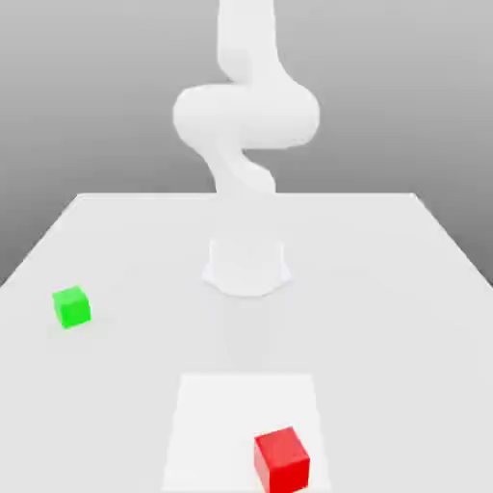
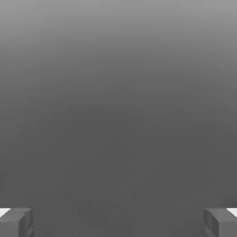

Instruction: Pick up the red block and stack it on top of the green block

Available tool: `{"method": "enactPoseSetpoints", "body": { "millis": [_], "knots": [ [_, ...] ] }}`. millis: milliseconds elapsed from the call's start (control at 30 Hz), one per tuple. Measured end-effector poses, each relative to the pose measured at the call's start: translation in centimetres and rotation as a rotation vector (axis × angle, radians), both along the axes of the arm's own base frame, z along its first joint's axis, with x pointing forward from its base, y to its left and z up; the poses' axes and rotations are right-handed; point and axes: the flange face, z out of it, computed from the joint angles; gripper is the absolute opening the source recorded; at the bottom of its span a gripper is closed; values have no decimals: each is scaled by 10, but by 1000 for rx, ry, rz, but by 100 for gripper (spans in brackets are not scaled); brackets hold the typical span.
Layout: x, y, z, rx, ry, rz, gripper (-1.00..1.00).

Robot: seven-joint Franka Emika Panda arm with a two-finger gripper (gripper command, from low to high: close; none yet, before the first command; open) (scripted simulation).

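Your gripper (image 2: 118, 222) is standing wide apart, holding nothing between its fingertips (image 2: 16, 221). The red block (image 1: 282, 459) is sitting near the tabletop's (image 1: 385, 289) front edge, while the green block (image 1: 71, 306) is resting well apart from it, near the edge at the exterior view's left.

I can read no text, label, brand, number or sign anywhere from my station. The red block (image 1: 282, 460) and the green block (image 1: 71, 306) have plain, unmarked faces. The white table (image 1: 404, 289) and the white arm (image 1: 246, 116) carry no writing that I can make out either.
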Motion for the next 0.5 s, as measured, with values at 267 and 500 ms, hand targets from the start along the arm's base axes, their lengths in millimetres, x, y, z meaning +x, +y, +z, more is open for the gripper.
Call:
{"method": "enactPoseSetpoints", "body": {
  "millis": [267,500],
  "knots": [
    [84,12,-136,-34,231,100,0],
    [118,26,-267,-70,427,185,0]
  ]
}}
